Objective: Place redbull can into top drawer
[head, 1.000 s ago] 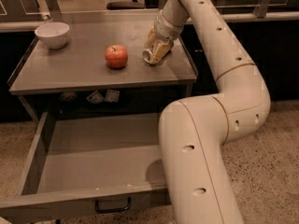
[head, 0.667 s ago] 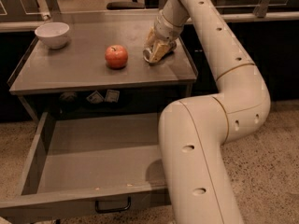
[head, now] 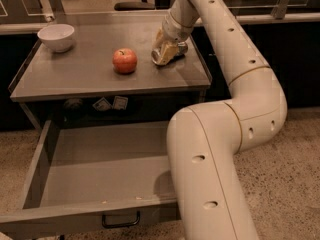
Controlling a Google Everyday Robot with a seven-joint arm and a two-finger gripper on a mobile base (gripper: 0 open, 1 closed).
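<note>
The end effector [head: 164,51] is down on the grey counter [head: 75,79], close to its right edge and about halfway between the back and front corners on that side. It sits over the redbull can [head: 179,48], which lies on its side on the counter. The can's silvery end pokes out towards the right edge. The end effector has closed on the can. No brand lettering can be read on the can.

A red apple [head: 124,60] stands near the can, to its left, towards the middle of the counter and apart from it. A white bowl [head: 56,36] sits upright near the back left corner, well apart from both.

Below the counter's front edge the top drawer [head: 75,219] is pulled out. Its grey floor is bare and a small black handle [head: 120,220] sits on the front panel. In the dark gap under the front edge are two small pale tags [head: 111,103], whose writing is too small to read. The white arm [head: 220,149] rises at the drawer's right side and reaches back over the counter's right edge.
</note>
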